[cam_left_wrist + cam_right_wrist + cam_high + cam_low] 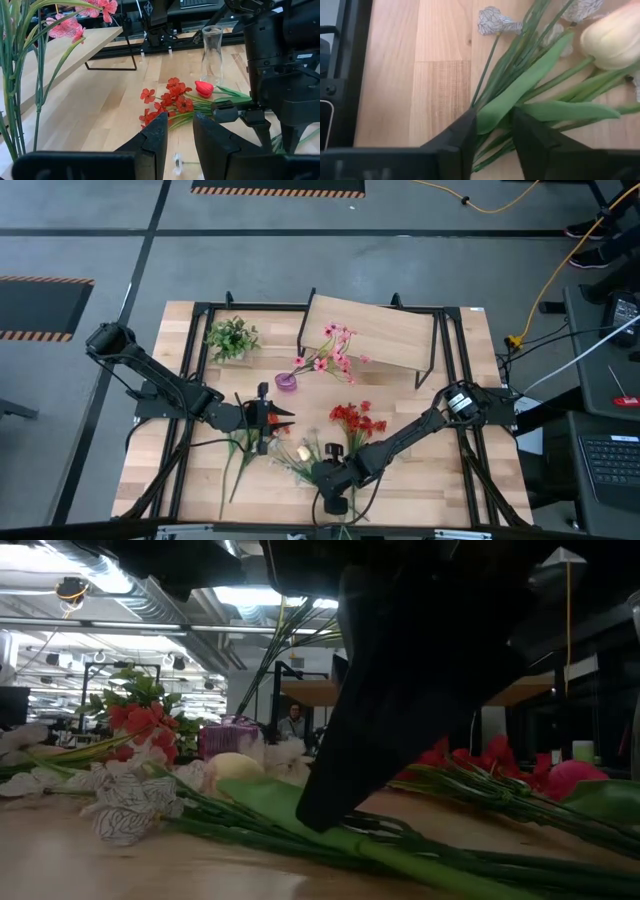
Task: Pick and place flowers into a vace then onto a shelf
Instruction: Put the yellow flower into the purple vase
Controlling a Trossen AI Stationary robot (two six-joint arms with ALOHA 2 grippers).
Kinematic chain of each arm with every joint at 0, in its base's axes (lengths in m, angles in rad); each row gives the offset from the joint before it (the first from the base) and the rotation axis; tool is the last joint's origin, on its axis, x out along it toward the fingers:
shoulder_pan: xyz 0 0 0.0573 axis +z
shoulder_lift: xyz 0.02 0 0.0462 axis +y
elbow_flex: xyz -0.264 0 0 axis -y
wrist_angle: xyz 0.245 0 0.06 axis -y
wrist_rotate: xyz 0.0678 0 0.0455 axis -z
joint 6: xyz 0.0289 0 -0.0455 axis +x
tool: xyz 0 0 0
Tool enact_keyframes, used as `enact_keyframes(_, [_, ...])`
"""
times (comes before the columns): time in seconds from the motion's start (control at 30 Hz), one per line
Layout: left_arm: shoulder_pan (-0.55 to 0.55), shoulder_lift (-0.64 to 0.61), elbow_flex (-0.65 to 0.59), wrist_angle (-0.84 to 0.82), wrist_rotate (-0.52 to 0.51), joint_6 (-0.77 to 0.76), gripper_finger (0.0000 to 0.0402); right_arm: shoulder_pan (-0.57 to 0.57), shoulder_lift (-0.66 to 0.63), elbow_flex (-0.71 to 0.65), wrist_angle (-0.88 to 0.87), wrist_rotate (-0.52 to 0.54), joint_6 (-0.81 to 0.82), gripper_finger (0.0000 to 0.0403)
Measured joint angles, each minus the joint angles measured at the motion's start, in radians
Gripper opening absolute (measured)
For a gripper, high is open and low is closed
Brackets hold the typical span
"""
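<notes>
A bunch of flowers (535,80) lies flat on the table near its front edge, with green stems, a cream tulip (612,35) and veined white blooms (300,450). My right gripper (495,131) is lowered onto the bunch's stems and closing on them. My left gripper (180,135) hovers nearly shut left of centre (275,418) with nothing between its fingers. Red flowers (355,420) lie mid-table. Pink flowers stand in a small purple vase (287,382). A clear glass vase (212,47) stands upright beyond the red flowers. The shelf (375,330) stands at the far side. My right gripper has several green stems and a broad leaf (492,117) between its two fingers, at the stem end away from the blooms. The fingers slant down from the table's right side and lie across the stems. The bunch lies on the tabletop (440,75).
A small bushy green plant (232,338) sits at the far left. A loose green-stemmed flower (238,465) lies below my left gripper toward the near left. Black frame rails (190,380) run along the table's sides. Bare wood shows at the near right (440,470).
</notes>
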Motion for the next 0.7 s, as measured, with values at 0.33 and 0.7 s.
enact_keyframes(0.33, [0.0,0.0,0.0,0.0,0.0,0.0,0.0086,-0.006,-0.003,0.0,-0.023,0.0,0.005,0.0011])
enact_keyframes(0.7, [0.0,0.0,0.0,0.0,0.0,0.0,0.0086,-0.019,-0.069,-0.004,-0.124,0.028,-0.019,0.0002])
